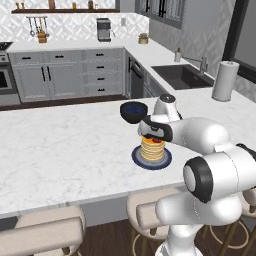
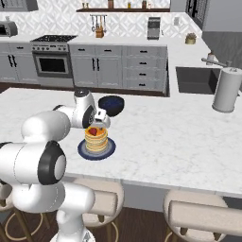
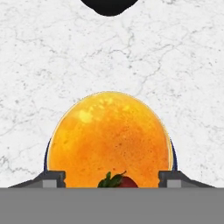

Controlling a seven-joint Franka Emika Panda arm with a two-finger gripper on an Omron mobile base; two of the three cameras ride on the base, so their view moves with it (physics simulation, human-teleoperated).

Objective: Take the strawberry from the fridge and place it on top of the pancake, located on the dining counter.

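Marble counter: the dining counter [image 1: 65, 150] was seen as a white veined slab, with beige stools [image 2: 203, 212] tucked along its near edge.
Bowl: a dark navy bowl [image 2: 111, 104] was set just behind the plate, apart from it; its dark rim was caught at the top of the hand view [image 3: 108, 6].
Paper roll: a white towel roll [image 2: 226, 90] was stood well off to the right, near the sink [image 1: 182, 76].
Obstruction: the arm's own wrist was placed over the stack in both base views, so part of the pancake's top was hidden.
Pancake: the pancake [image 3: 108, 140] was stacked on a dark blue plate [image 2: 97, 150] in the middle of the slab.
Strawberry: the strawberry [image 2: 93, 131] was seen resting on top of the pancake, directly under the hand; its red flesh and green leaves were shown between the fingers [image 3: 51, 179] in the hand view.
Pincer: the gripper [image 3: 111, 180] was held just above the stack with its fingers spread wide apart; the berry was touched by neither finger and nothing was clamped.
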